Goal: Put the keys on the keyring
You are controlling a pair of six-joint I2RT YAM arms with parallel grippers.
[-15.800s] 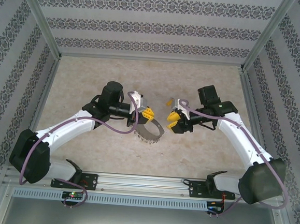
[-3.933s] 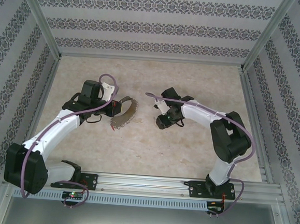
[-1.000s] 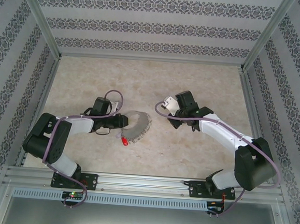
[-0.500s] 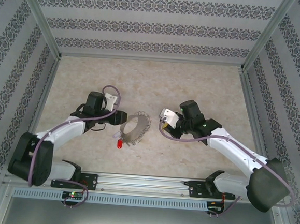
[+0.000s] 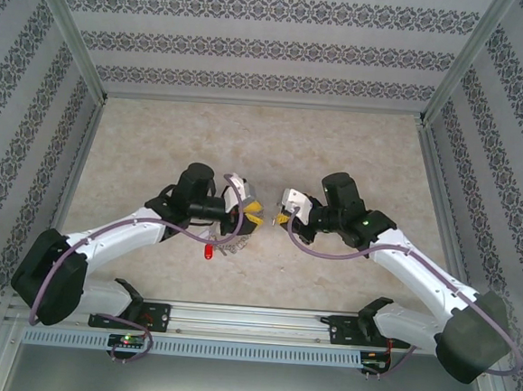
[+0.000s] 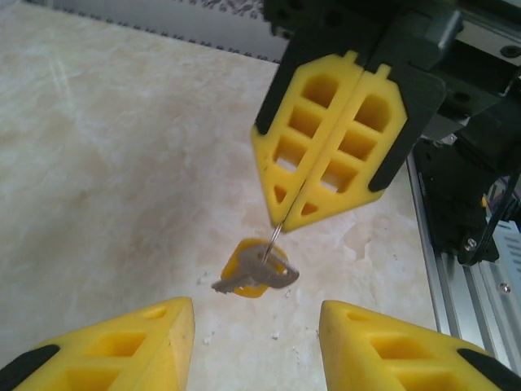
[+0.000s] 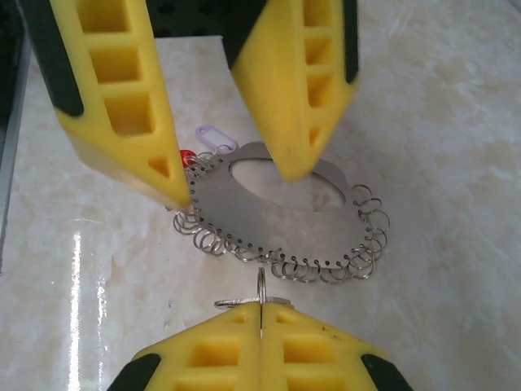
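1. Marbled table (image 5: 356, 149) lies beneath a flat silver keyring (image 7: 244, 216) fringed with wire coils.
2. Left end effector (image 7: 232, 181) hovers part-open over it.
3. Left wrist view: right end effector (image 6: 283, 228) pinches a dangling yellow-headed key (image 6: 254, 277).

Bright, even, diffuse from above; faint soft shadows. Glare streaks on worktop (image 7: 77, 269), right wrist view. Close foreground slightly soft.

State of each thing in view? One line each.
left gripper: open, empty
right gripper: shut on yellow key's ring
yellow key: hanging from right gripper, off table
keyring: lying on table, unheld
red key: on table at keyring's edge
pale key: on table beside keyring
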